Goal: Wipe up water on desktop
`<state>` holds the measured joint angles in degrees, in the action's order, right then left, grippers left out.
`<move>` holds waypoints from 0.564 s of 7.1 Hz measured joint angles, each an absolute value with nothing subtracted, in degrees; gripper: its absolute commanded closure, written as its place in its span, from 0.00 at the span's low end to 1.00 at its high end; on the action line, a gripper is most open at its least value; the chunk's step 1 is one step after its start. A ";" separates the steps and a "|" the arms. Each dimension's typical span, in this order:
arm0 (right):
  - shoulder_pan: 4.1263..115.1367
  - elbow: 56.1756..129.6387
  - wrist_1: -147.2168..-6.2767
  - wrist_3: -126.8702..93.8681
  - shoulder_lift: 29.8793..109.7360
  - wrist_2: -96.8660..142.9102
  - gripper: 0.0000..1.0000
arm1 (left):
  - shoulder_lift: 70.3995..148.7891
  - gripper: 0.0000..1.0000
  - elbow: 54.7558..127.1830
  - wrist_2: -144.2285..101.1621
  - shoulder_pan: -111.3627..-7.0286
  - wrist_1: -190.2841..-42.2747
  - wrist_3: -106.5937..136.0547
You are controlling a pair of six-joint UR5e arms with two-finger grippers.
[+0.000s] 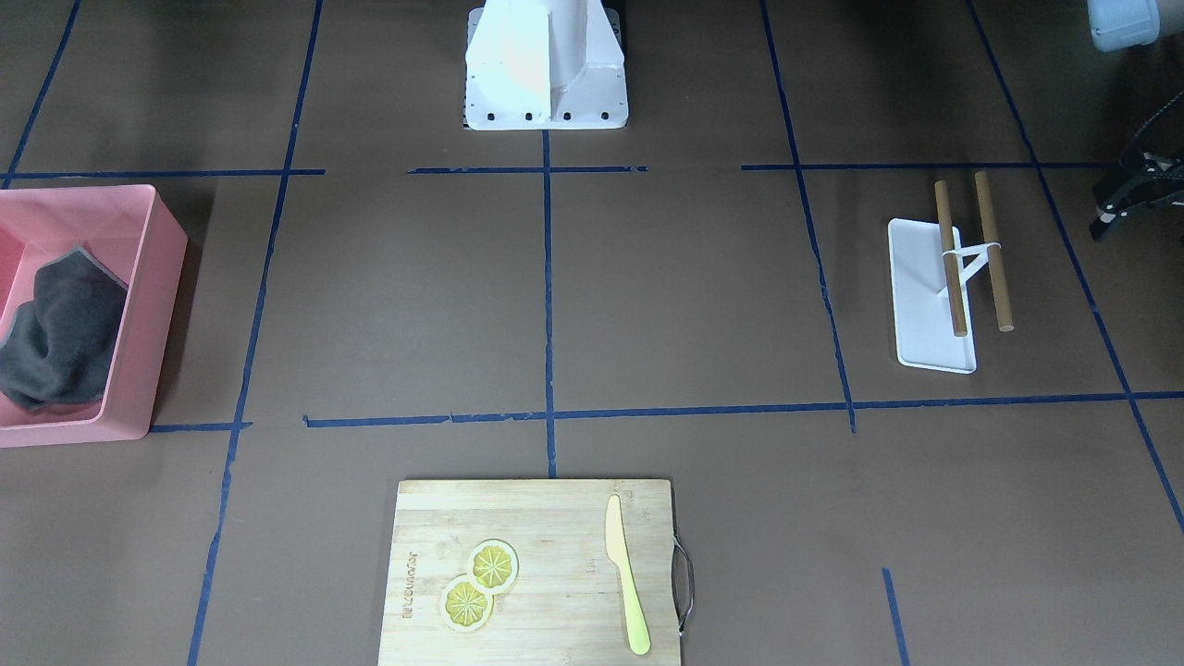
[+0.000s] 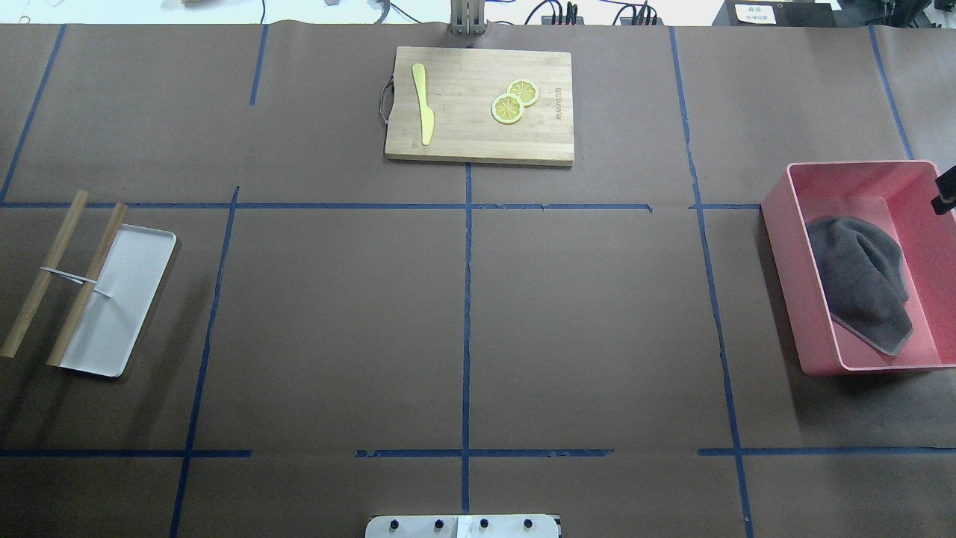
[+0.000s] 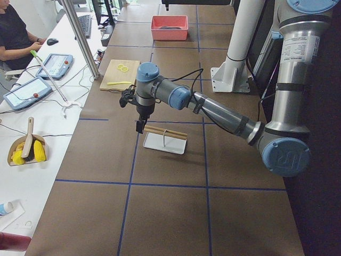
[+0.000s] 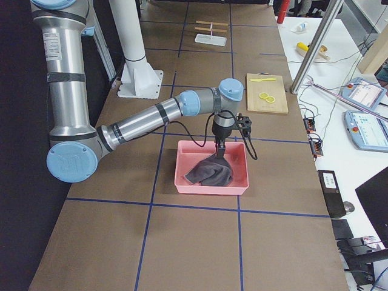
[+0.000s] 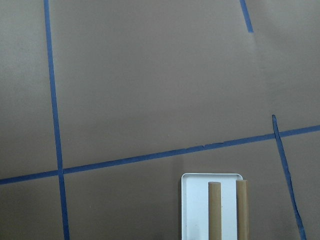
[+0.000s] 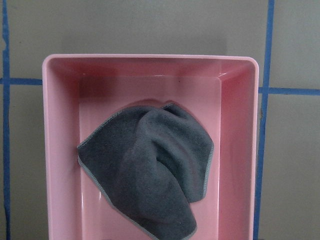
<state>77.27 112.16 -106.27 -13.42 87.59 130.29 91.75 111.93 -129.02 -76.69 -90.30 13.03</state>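
The brown desktop [image 2: 582, 314] with its blue tape grid shows no water that I can make out. A dark grey cloth [image 2: 859, 280] lies crumpled in a pink bin [image 2: 795, 299]; it also shows in the right wrist view [image 6: 150, 175]. My right gripper [image 4: 219, 148] hangs just above the cloth, and only a black sliver of it [image 2: 945, 193] shows at the overhead view's edge. My left gripper [image 3: 139, 125] hovers above one end of a white tray [image 2: 123, 299]. I cannot tell whether either gripper is open or shut.
Two wooden rods [image 2: 63, 284] joined by a white bracket are held up above the white tray. A wooden cutting board [image 2: 478, 138] at the far edge holds a yellow knife [image 2: 423, 101] and two lemon slices [image 2: 514, 102]. The robot base [image 1: 546, 69] stands at the near middle.
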 measured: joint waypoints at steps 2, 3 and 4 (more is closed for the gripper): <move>84.24 111.80 -106.32 -5.87 90.82 133.16 0.00 | 91.42 0.00 107.53 -130.21 -80.42 -88.48 4.86; 86.56 111.54 -106.34 -3.64 92.49 134.25 0.00 | 91.63 0.00 104.16 -130.56 -83.24 -87.19 -1.01; 87.88 110.73 -106.31 -0.94 93.70 134.99 0.00 | 91.95 0.00 100.46 -131.29 -85.97 -86.08 -6.29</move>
<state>87.88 110.73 -106.31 -0.94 93.70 134.99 91.95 100.46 -131.29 -85.97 -86.08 -6.29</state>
